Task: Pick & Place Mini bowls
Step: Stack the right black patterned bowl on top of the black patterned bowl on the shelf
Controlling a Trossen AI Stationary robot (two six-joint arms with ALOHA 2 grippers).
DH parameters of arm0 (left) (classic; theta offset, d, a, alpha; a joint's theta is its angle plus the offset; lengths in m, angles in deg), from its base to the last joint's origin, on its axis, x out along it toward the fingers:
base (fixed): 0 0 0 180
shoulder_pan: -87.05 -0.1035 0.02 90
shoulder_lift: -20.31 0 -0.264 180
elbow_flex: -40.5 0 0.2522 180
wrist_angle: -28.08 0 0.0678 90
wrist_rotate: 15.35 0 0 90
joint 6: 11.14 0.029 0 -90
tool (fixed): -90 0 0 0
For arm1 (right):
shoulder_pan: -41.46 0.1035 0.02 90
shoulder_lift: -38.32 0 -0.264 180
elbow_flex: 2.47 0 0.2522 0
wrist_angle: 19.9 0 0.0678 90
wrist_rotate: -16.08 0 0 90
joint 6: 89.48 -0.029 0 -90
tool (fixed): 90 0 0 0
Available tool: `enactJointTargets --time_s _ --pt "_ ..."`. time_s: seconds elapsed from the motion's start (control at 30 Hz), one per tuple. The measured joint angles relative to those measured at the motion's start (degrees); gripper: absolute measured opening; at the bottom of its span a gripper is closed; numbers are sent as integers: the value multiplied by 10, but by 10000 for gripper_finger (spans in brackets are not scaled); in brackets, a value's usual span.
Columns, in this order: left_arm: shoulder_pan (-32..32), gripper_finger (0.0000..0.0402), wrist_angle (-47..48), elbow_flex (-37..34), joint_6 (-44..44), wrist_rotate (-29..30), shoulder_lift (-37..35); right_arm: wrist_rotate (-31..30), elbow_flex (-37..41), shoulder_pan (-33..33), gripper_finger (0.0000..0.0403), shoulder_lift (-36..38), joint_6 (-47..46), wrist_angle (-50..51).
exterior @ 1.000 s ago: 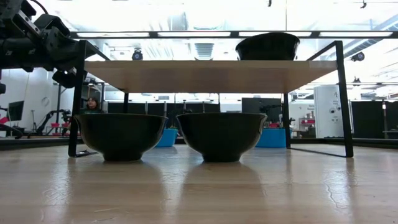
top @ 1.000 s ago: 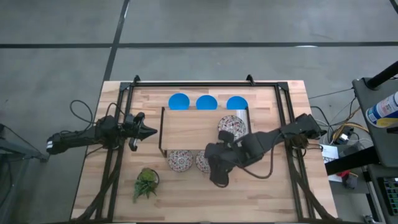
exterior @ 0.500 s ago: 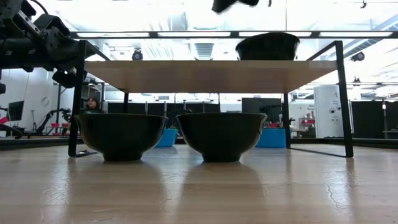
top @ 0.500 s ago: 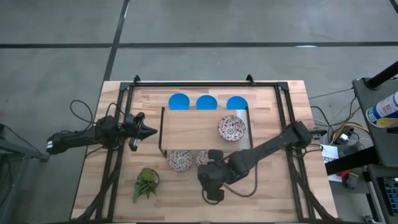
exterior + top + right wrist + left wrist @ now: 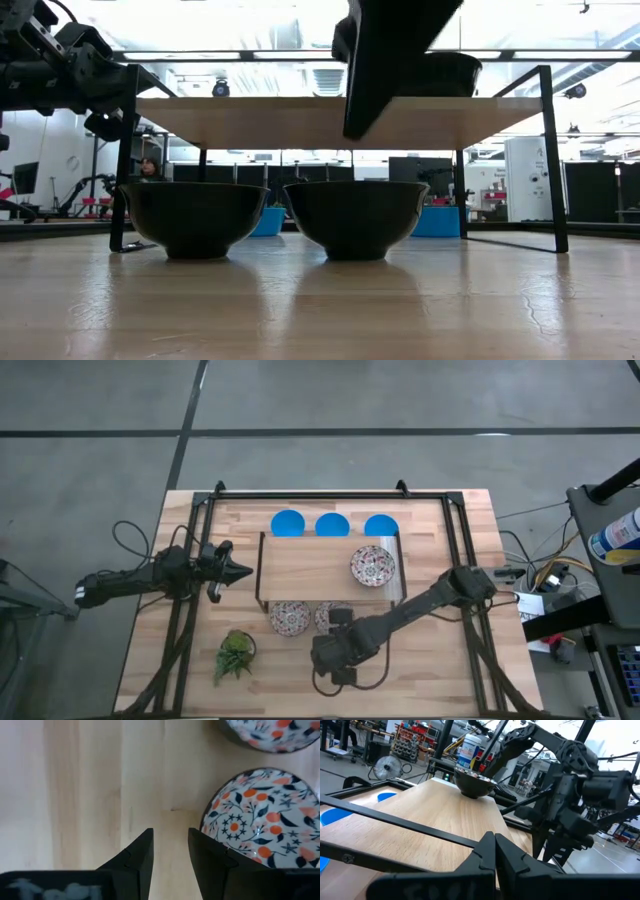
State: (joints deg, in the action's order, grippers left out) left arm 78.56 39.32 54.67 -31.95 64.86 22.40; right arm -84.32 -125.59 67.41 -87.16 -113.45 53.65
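Wooden table [image 5: 150,660] holds patterned bowls [image 5: 260,830] beside right gripper [image 5: 170,851], slightly parted

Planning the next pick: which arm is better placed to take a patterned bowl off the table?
Right: its hand hovers open beside a patterned bowl; the left hand waits beyond the shelf.

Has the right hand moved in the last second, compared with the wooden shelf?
Yes. The right hand has moved left and toward the table's front edge, away from the wooden shelf.

Robotics lab or workshop: concrete floor [image 5: 400,395], other robot arms [image 5: 555,765] on stands, floor fan [image 5: 384,768], cluttered parts shelves [image 5: 415,732], bright ceiling strip lights [image 5: 250,55].
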Motion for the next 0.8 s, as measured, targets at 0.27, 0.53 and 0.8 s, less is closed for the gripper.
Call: enactJointTargets --time_s 0.27,0.53,0.8 --pt "0 0 0 0 0 0 0 -3 0 -2 118 -11 -8 1" --pt "0 0 0 0 0 0 0 -16 1 -1 113 -4 -31 2" --pt "0 0 0 0 0 0 0 -33 10 -7 98 -10 -38 3"
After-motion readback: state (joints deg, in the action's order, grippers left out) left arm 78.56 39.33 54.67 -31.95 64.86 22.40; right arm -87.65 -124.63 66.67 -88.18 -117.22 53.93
